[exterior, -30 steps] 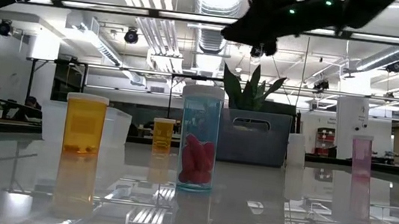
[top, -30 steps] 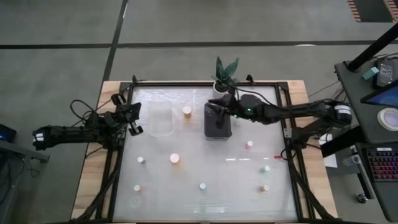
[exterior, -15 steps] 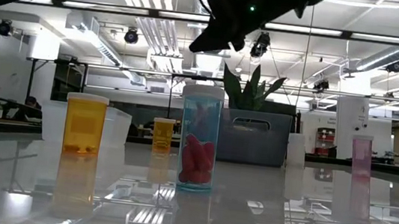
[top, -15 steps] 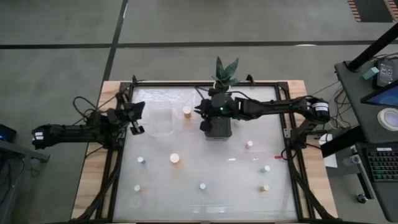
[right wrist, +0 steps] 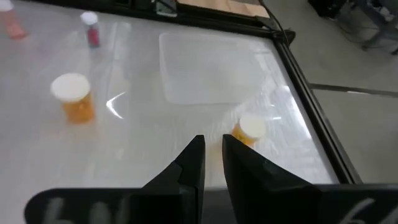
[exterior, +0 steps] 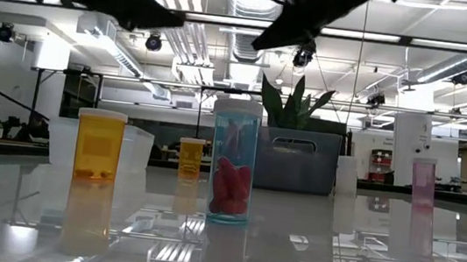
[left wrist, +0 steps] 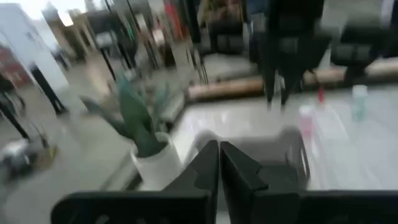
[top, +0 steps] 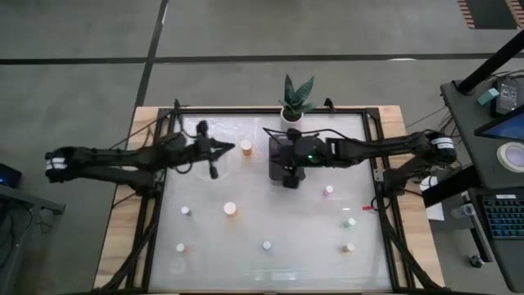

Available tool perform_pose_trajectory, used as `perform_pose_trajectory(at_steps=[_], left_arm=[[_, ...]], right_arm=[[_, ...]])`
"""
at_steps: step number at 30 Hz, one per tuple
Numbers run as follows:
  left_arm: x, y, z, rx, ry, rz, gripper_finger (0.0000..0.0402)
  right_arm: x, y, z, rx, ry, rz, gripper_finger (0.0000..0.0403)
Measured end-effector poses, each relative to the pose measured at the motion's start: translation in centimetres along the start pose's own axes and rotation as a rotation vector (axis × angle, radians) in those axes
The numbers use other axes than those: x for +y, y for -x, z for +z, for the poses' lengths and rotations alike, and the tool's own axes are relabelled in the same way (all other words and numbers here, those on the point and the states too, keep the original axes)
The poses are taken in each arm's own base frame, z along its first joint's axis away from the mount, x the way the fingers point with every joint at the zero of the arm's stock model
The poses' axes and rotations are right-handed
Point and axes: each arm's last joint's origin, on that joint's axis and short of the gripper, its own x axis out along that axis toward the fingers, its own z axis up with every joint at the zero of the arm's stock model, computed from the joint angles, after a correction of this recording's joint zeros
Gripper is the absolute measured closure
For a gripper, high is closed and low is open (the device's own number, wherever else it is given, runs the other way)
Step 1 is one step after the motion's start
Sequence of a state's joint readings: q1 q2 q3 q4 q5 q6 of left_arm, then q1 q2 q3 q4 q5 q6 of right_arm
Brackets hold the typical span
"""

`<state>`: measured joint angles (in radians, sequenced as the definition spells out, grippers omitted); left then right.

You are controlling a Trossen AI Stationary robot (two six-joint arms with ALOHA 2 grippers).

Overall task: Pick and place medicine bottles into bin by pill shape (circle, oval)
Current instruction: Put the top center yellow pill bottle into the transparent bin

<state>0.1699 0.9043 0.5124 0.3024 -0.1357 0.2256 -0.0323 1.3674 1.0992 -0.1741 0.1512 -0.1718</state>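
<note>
Several white-capped medicine bottles stand on the white table: an orange one point(top: 246, 147) beside the clear bin point(top: 213, 161), another orange one point(top: 230, 209) nearer, and small ones point(top: 328, 190) point(top: 267, 245) scattered toward the near edge. My left gripper point(top: 228, 148) hangs shut and level above the clear bin, pointing at the plant point(left wrist: 143, 124) and the dark bin point(left wrist: 273, 162). My right gripper point(top: 285, 174) hangs shut over the dark bin point(top: 286, 160), tipped down toward the clear bin point(right wrist: 211, 68). Neither holds anything.
A potted green plant point(top: 296, 100) stands at the far edge behind the dark bin. A black frame point(top: 378, 164) rims the table. In the low view a bottle of red pills point(exterior: 233, 162) and an orange bottle point(exterior: 100, 144) stand nearest.
My left gripper has reached from the table's left edge toward the right, out over the clear bin, and tipped up to level. My right gripper swung past the dark bin's left side, then drew back over it toward the near edge.
</note>
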Motion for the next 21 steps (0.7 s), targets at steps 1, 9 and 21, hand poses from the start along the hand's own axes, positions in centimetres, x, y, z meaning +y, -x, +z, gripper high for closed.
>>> perform_pose_trajectory(at_steps=[1, 9, 21], left_arm=[[0.0, -0.7, 0.5, -0.010, 0.011, 0.002, 0.0401], [-0.7, -5.4, 0.2, 0.202, 0.087, -0.035, 0.0402], [-0.9, -9.4, 0.7, 0.675, 0.098, -0.080, 0.0402]], right_arm=[[0.1, 0.5, -0.3, -0.008, 0.001, 0.002, 0.0355], [0.6, 4.1, -3.6, -0.154, 0.007, 0.025, 0.0355], [0.5, 8.2, -7.0, -0.326, 0.042, 0.002, 0.0355]])
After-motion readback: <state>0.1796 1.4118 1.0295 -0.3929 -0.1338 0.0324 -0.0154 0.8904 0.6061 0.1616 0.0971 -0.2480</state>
